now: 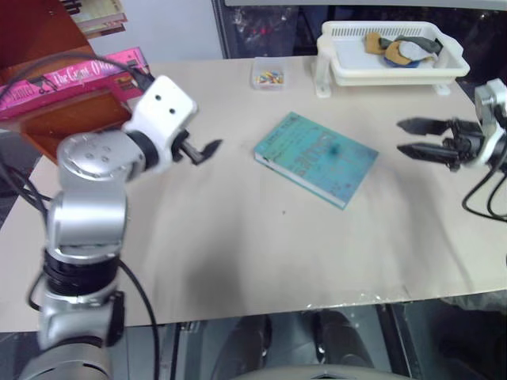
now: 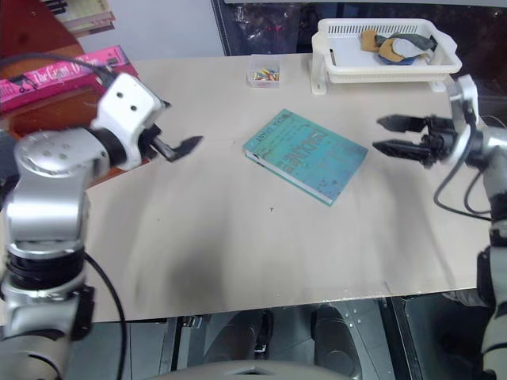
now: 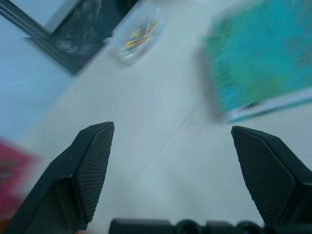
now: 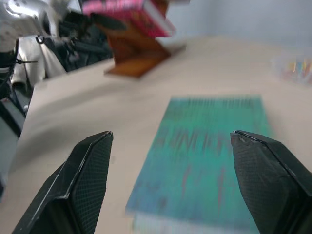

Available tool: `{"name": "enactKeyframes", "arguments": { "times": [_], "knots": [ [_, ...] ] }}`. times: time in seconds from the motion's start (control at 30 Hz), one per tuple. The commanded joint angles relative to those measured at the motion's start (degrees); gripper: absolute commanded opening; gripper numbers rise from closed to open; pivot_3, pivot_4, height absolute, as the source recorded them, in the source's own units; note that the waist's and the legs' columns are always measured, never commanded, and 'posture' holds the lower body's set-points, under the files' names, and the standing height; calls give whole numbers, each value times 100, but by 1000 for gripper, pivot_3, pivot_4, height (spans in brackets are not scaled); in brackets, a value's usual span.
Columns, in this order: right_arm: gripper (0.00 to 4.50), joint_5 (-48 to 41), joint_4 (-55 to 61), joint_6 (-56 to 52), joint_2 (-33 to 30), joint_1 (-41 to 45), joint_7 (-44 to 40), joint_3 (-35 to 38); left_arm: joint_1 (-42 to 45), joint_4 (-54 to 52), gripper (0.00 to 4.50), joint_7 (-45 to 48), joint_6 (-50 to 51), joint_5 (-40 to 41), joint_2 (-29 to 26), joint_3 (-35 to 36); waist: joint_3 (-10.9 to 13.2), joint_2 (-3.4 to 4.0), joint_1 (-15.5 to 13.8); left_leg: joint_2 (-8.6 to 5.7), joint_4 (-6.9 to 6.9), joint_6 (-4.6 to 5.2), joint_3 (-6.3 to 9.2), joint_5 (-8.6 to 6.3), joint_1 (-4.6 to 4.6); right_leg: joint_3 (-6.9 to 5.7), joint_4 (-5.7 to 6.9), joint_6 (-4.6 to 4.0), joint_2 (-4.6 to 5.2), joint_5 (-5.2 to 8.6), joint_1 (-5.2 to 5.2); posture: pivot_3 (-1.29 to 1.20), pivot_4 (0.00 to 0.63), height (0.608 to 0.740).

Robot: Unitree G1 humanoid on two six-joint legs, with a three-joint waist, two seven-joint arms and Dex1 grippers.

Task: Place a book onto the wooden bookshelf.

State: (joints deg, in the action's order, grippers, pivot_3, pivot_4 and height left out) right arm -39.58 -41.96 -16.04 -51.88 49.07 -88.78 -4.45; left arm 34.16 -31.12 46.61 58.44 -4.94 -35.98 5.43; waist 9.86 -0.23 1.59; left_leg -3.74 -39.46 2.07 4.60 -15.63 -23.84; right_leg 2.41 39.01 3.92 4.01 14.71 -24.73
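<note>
I have both grippers spread and empty: the left gripper [image 1: 207, 150] hangs over the surface [image 1: 238, 253], the right gripper [image 1: 413, 138] points across at it. The book [image 1: 71, 79], teal with reddish lettering, still lies flat on the tabletop, between my grippers. It looks a light, stiffish paperback with a slick cover; I'd pinch it by the spine edge

This looks like a robot test lab staged as a study corner: a bare beige tabletop [image 1: 238, 261] carries a reddish-brown wooden bookshelf [image 1: 75, 119] with a pink book [image 1: 75, 79], a teal book [image 1: 317, 158], a white plastic basket [image 1: 392, 55] and a small clear box of coloured bits [image 1: 268, 74].
</note>
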Motion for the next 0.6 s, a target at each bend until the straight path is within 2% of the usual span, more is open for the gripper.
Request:
{"name": "enactKeyframes", "arguments": {
  "times": [0.03, 0.17, 0.27, 0.37, 0.47, 0.53, 0.6],
  "knots": [
    [3934, 119, 673, -247, -242, -873, 194, 560, -897, -408, 4256, -443, -479, 460, 642, 425, -7, 1, -3, 0, 1, 0, -1, 0, 0, 2, -1, 0, 0, 0, -1, 0, 150, 740],
    [3934, 195, 1375, -377, -373, -2082, 559, 1107, -1988, -766, 4256, -425, -770, 1002, 963, 604, -7, 2, -25, 3, 6, -1, -5, 0, 4, 8, -2, -1, 1, 0, -3, 0, 150, 740],
    [3934, 349, 1552, -89, -328, -2810, 813, 1470, -2769, -995, 4256, -313, -989, 1476, 1117, 828, -8, 3, -80, 4, 5, -1, -7, 0, 10, 9, -3, -1, 3, -1, 4, 0, 150, 740],
    [3934, 332, 1606, 12, -356, -3318, 614, 1794, -3472, -980, 4256, -249, -1314, 1916, 1247, 1155, -15, 11, -105, 3, 5, -1, -6, 0, 19, 6, -3, -8, 4, -7, 16, 0, 150, 740],
    [3934, 428, 1453, 295, -342, -3540, 605, 2081, -4084, -710, 4256, -101, -1926, 2043, 1142, 1336, -15, 11, -104, 5, 7, 6, -3, -4, 51, 1, -7, -9, 2, -8, 51, 0, 150, 740],
    [3934, 356, 1420, 385, -298, -3575, 654, 2334, -4280, -584, 4256, -98, -2085, 2212, 1129, 1464, -18, 18, -91, 6, 32, 24, -8, -17, 135, 7, -24, -12, 3, -7, 131, 0, 150, 740],
    [3934, 375, 1448, 403, -340, -3673, 596, 2470, -4451, -517, 4256, -41, -2304, 2277, 1021, 1430, -17, 16, -94, 11, 35, 25, -7, -17, 166, 2, -30, -12, 1, -7, 160, 0, 150, 740]
  ]
}}
